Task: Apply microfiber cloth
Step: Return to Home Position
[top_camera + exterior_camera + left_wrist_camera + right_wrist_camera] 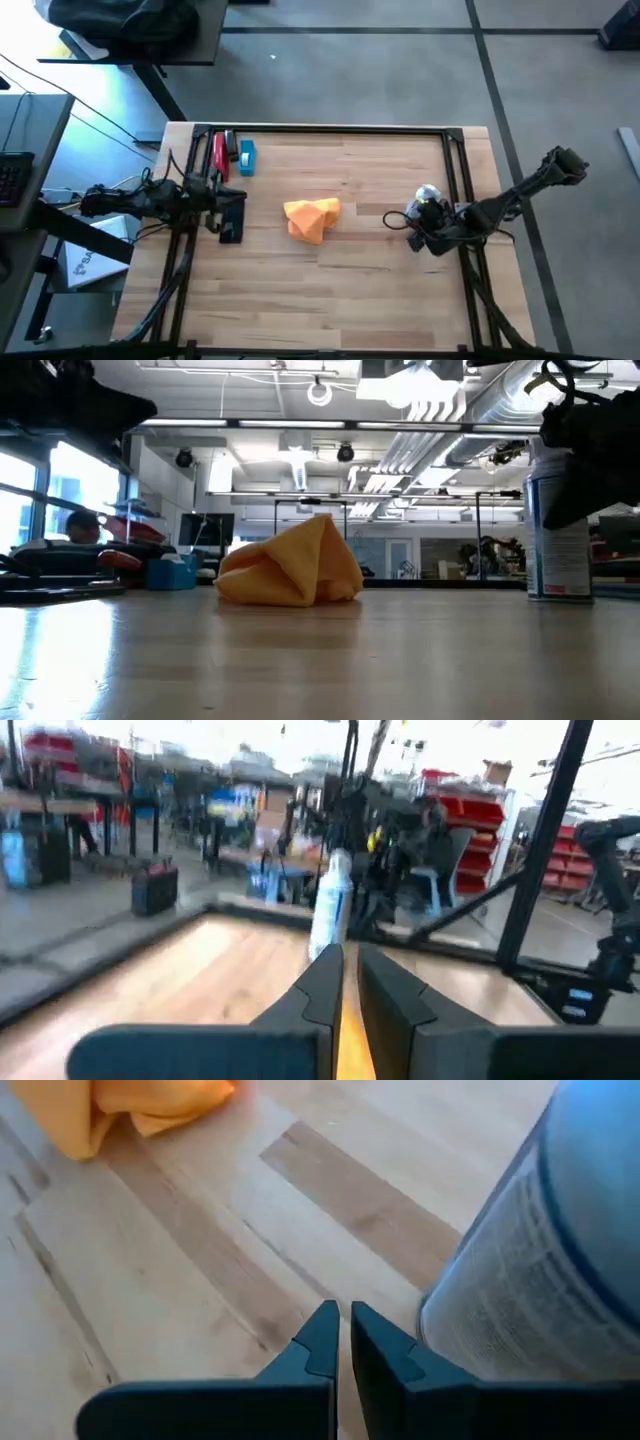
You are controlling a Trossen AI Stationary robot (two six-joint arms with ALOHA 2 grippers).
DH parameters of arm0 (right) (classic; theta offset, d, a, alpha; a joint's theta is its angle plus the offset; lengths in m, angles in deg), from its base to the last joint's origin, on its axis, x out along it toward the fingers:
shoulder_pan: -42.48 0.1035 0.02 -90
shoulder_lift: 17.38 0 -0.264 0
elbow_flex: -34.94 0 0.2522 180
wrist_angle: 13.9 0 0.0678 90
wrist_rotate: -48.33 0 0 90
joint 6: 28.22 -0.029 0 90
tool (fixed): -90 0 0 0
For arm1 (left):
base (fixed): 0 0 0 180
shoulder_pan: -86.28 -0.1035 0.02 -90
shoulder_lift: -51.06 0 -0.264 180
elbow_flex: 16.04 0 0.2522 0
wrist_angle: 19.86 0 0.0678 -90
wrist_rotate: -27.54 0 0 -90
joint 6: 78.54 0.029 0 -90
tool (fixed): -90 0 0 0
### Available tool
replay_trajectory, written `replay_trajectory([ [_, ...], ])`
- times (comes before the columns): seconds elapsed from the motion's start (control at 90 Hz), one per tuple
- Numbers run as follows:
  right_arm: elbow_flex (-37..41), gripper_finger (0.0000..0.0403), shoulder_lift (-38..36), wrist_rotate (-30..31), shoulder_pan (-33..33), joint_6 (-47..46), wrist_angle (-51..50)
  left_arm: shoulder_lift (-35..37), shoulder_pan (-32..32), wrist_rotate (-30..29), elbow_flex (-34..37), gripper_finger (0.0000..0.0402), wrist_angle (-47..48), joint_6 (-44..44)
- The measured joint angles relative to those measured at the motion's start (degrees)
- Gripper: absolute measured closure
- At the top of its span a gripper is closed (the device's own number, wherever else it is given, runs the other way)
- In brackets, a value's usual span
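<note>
Microfiber cloth lies crumpled mid-table. Left gripper, right gripper: fingers nearly closed, empty. Right should retreat clear of the spray bottle.

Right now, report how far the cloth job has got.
Wiping looks over: the orange microfiber cloth lies crumpled mid-table. Nothing is in hand: left gripper and right gripper are shut and empty, the right beside the white spray bottle. Left: probably drawing both grippers back.
</note>
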Motion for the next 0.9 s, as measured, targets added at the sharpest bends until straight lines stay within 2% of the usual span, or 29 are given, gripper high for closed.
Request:
replay_trajectory([
  [0.044,0.0,0.0403,0.0,1.3,0.4,0.1,-0.1,0.0,0.0,-0.3,0.2,0.0387,0.0,-0.5],
  [0.2,0.0,0.0403,0.4,11.7,0.2,3.4,0.0,0.0,0.0,-0.9,0.5,0.0387,0.5,0.3],
  [0.289,0.0,0.0403,0.3,12.2,-0.9,7.0,1.5,0.0,0.0,0.9,0.5,0.0387,2.2,-0.3],
  [0.4,0.0,0.0403,-1.9,12.7,-0.3,16.2,9.0,0.0,0.0,3.7,0.5,0.0387,3.5,-2.1],
  [0.522,0.0,0.0403,-6.9,10.0,-0.6,26.4,13.6,0.0,0.1,4.9,0.5,0.0387,3.0,-0.9],
  [0.689,0.0,0.0403,-12.8,7.1,-2.0,31.6,15.0,0.0,0.1,5.3,0.5,0.0387,3.5,-0.5],
  [0.833,0.0,0.0403,-12.7,3.0,-2.4,36.9,21.0,0.0,0.1,6.1,0.9,0.0387,2.8,0.3],
  [0.9,1.8,0.0403,-12.4,0.6,-2.4,40.4,28.4,0.1,0.1,6.1,2.2,0.0387,1.4,0.7],
])
